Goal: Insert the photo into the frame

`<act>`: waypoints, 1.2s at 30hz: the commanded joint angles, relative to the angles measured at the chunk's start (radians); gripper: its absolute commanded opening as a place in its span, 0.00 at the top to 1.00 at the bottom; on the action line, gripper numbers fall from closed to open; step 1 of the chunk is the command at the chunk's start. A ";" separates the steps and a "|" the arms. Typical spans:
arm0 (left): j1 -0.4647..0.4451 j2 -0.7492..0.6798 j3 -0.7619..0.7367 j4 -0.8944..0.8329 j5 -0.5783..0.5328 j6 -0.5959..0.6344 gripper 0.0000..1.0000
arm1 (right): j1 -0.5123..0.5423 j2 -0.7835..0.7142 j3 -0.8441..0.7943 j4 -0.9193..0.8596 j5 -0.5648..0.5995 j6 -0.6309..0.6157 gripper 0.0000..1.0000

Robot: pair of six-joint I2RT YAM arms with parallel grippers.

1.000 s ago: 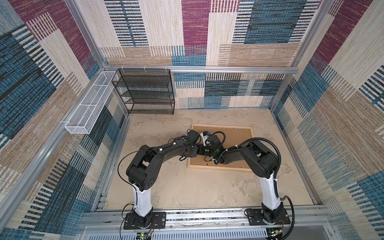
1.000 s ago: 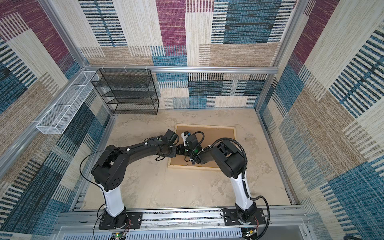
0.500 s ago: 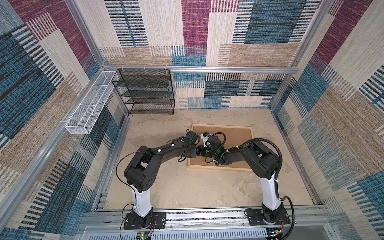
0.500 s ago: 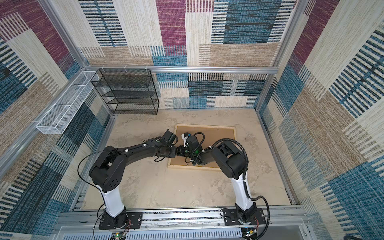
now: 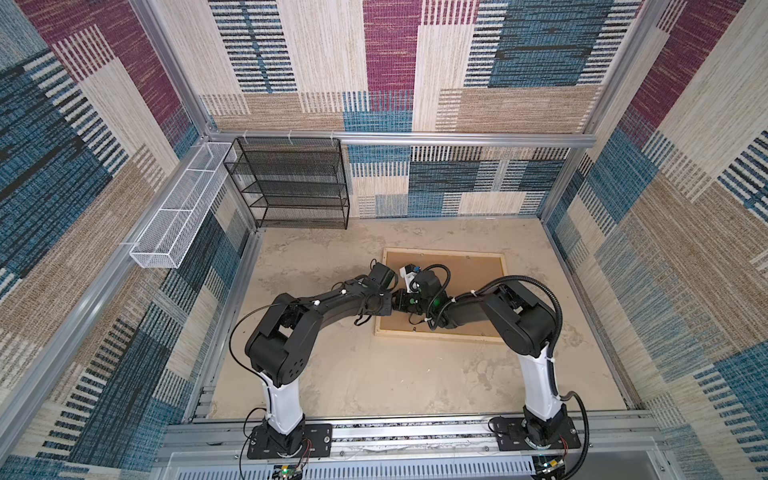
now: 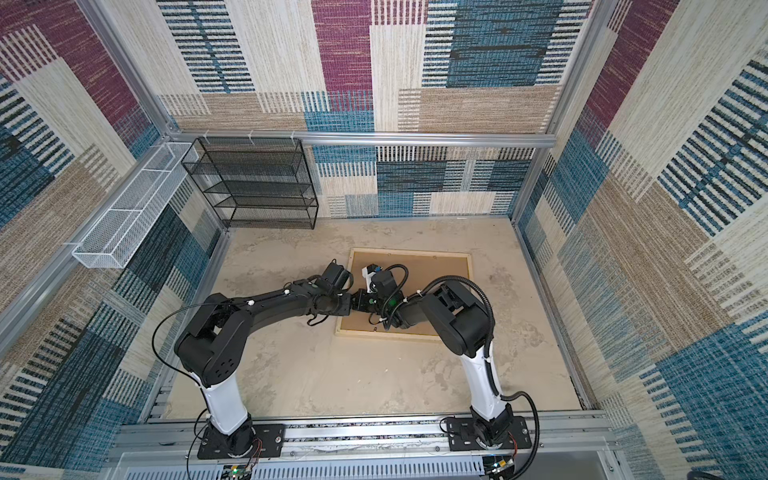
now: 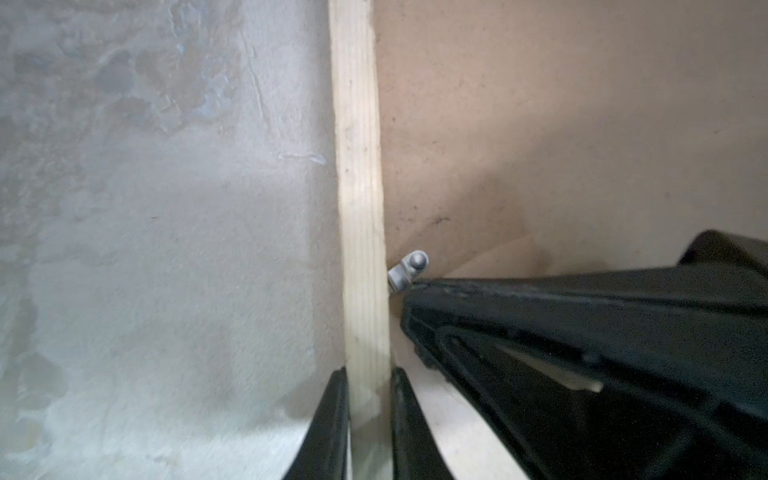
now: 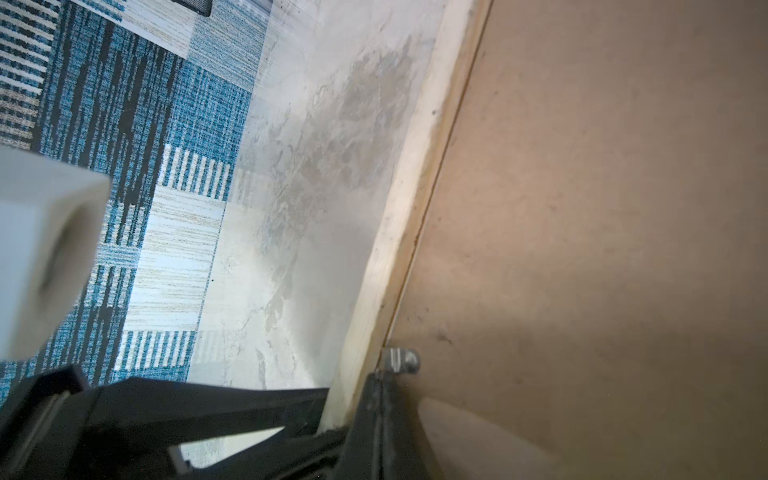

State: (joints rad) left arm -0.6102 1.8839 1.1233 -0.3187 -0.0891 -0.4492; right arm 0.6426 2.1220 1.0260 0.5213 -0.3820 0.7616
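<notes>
Leftmost, a white wire basket (image 5: 174,216) hangs along the side wall, and beside it a black mesh shelf rack (image 5: 291,183) stands against the back wall. Both are well apart from the arms. The sandy, mottled table (image 5: 374,374) carries only the frame (image 5: 444,252), which lies flat and back-up, right of the middle. It is a rectangle of thin pale wood strips with straight grain. The two arms meet over its left side and hide most of that strip in both top views.

The left gripper (image 7: 368,415) straddles this strip, one black finger (image 7: 332,419) pressed to the outer face and the other to the inner face, so it clamps the wood narrowly. Just beyond, a small grey metal tab (image 7: 409,270) juts from the strip's inner edge over the plain brown backing board (image 7: 582,124), which is matte and faintly speckled. The right gripper (image 8: 376,399), its jaws pressed together, rests its tip against that tab, holding nothing that can be made out.
</notes>
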 commanded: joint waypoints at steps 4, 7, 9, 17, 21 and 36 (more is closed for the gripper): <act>-0.011 0.060 -0.045 -0.071 0.288 0.017 1.00 | 0.005 0.040 0.008 -0.253 0.067 0.005 1.00; -0.011 0.058 -0.043 -0.074 0.289 0.018 1.00 | 0.005 0.041 0.011 -0.251 0.086 0.008 1.00; -0.010 0.055 -0.045 -0.073 0.292 0.018 1.00 | 0.005 0.044 0.013 -0.250 0.104 0.013 1.00; -0.013 0.055 -0.043 -0.070 0.304 0.020 1.00 | 0.000 0.085 0.063 -0.238 0.137 0.027 1.00; -0.013 0.051 -0.051 -0.068 0.297 0.021 1.00 | 0.000 0.057 0.044 -0.193 0.118 -0.006 1.00; -0.010 0.053 -0.035 -0.106 0.261 0.019 1.00 | -0.008 -0.158 -0.035 -0.218 0.059 -0.172 1.00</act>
State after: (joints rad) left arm -0.6098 1.8961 1.1069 -0.1783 -0.0212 -0.4408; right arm 0.6395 1.9926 0.9882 0.3744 -0.3130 0.6418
